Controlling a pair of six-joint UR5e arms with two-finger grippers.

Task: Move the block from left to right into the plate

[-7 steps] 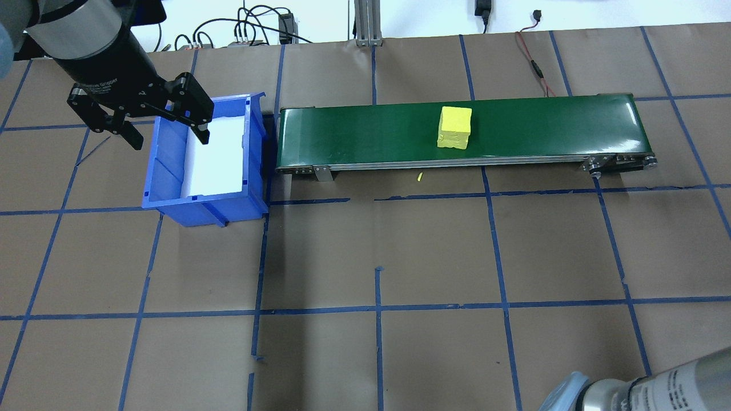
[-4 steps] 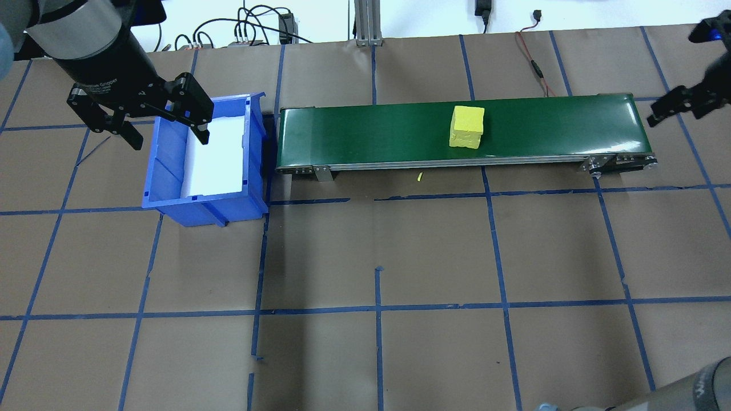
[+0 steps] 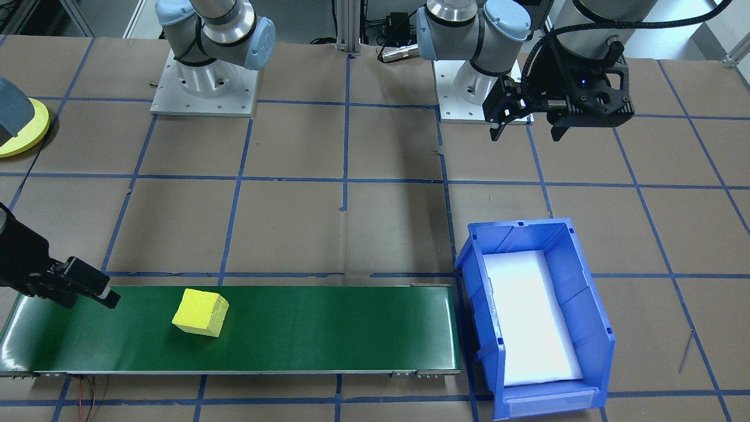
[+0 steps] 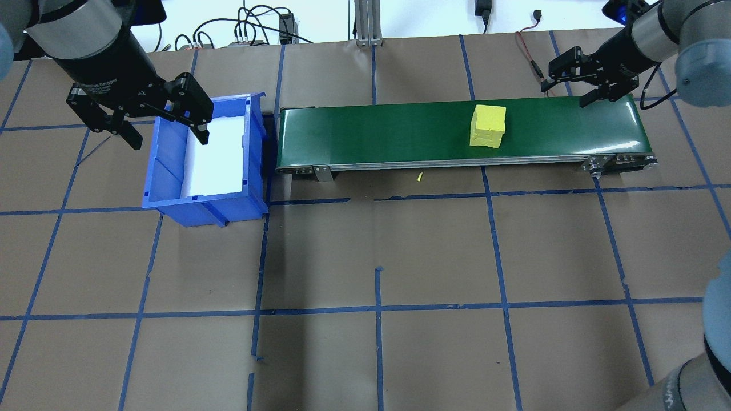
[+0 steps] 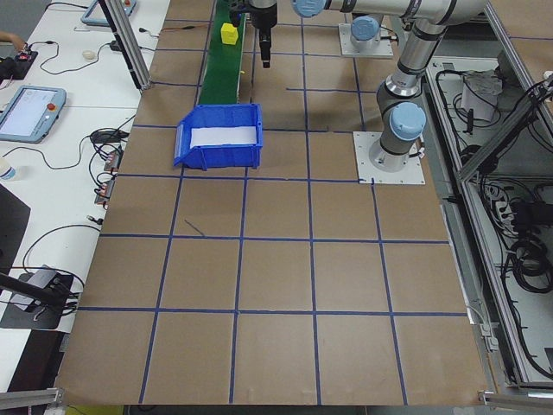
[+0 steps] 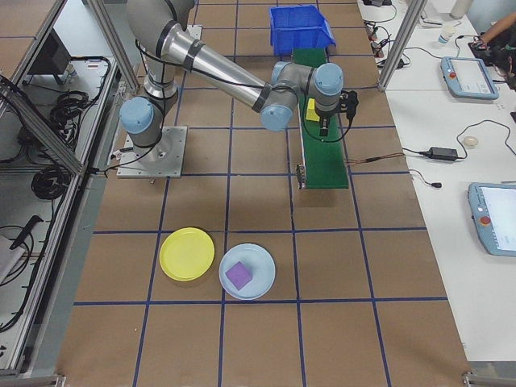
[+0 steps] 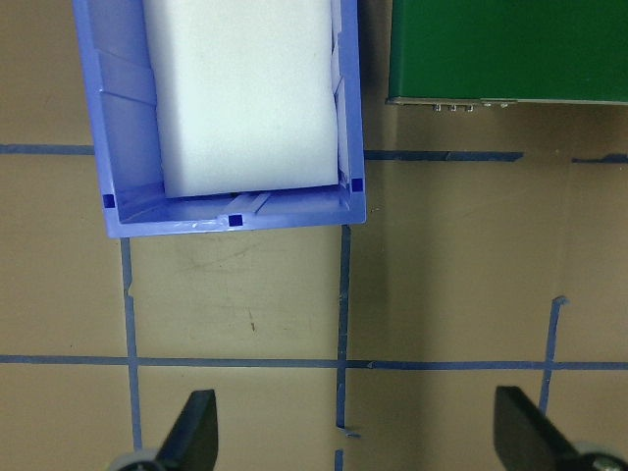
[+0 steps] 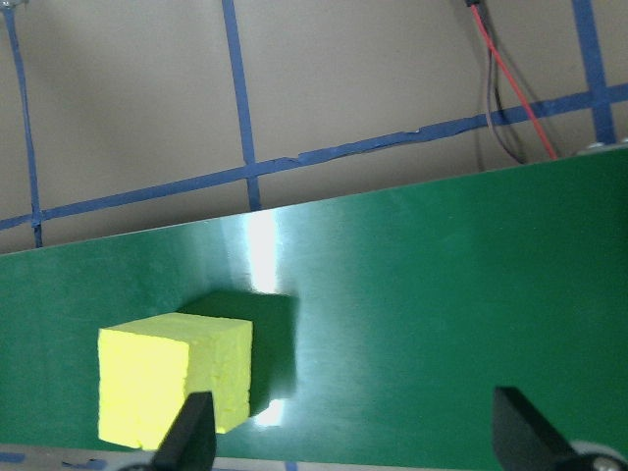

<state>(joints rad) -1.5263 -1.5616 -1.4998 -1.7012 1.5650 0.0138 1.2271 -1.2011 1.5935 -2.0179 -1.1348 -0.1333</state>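
The block (image 4: 487,125) is a yellow cube lying on the green conveyor belt (image 4: 371,134), right of its middle. My right gripper (image 4: 566,94) hovers open over the belt's far right end, a short way right of the block. In the right wrist view the block (image 8: 175,378) shows at the lower left, beside one fingertip (image 8: 194,432). My left gripper (image 4: 169,138) hangs open and empty above the blue bin (image 4: 165,171). The yellow plate (image 6: 187,254) lies on the table to the robot's right and also shows at the edge of the front view (image 3: 20,132).
The blue bin holds a white foam pad (image 4: 220,154) and stands against the belt's left end. A light blue plate (image 6: 262,282) with a purple cube (image 6: 239,274) sits beside the yellow plate. Cables (image 4: 534,63) run behind the belt.
The block has travelled to the right along the belt. My right gripper has swung in from the right edge to above the belt's right end. The left arm has not moved.
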